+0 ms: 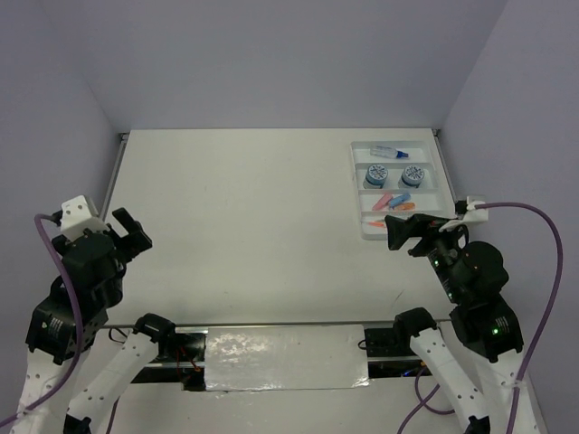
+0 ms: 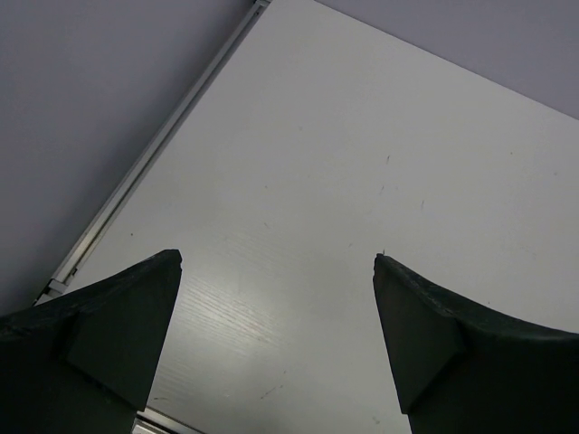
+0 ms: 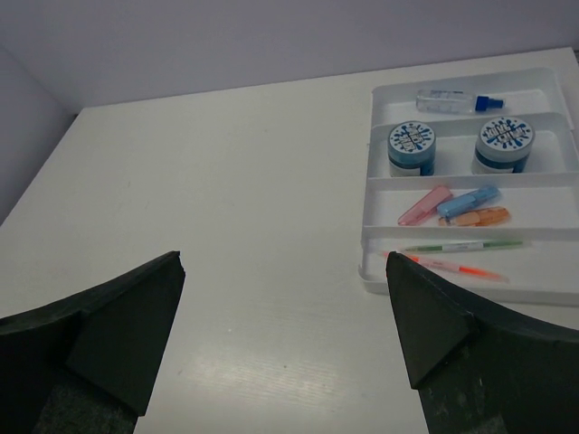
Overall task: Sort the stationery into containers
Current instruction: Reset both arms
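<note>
The white divided tray sits at the table's far right. It holds a clear blue-capped bottle, two round blue-grey jars, pink, blue and orange stubby pieces, and two thin pens. The right wrist view shows the tray, the bottle, the jars, the stubby pieces, the greenish pen and the orange-red pen. My right gripper is open and empty just in front of the tray. My left gripper is open and empty at the far left.
A metal rail runs along the table's left edge beside the left gripper. Grey walls close in the back and sides. A purple cable loops off the right arm. A shiny plate lies between the arm bases.
</note>
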Available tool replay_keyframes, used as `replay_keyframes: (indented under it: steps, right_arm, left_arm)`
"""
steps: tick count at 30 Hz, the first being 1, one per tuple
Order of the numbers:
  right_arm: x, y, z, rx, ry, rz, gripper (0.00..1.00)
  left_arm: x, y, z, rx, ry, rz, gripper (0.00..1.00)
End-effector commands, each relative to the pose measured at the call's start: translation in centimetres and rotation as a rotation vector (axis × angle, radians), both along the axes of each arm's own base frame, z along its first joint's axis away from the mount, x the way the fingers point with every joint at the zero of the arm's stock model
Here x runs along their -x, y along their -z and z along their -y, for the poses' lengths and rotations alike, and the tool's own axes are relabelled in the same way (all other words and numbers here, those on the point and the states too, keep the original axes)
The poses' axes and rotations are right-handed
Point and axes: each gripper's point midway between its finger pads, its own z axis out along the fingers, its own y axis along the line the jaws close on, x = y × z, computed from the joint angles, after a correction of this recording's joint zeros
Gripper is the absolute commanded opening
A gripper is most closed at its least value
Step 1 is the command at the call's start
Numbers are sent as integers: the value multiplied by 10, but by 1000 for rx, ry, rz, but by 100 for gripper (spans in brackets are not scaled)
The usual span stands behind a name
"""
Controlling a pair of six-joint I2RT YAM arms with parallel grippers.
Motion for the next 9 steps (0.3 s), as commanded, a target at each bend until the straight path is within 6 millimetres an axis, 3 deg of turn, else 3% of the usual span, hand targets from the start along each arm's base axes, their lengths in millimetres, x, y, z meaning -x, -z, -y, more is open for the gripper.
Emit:
replay_keyframes:
  steps: [1, 9]
  right_arm:
    - [8, 14, -6, 35, -51, -24, 100]
    - [5, 25, -9, 34, -61, -62, 100]
  left_arm:
    - [8, 3, -2, -23, 23, -12, 99]
    - [9, 10, -1, -16, 34, 15, 99]
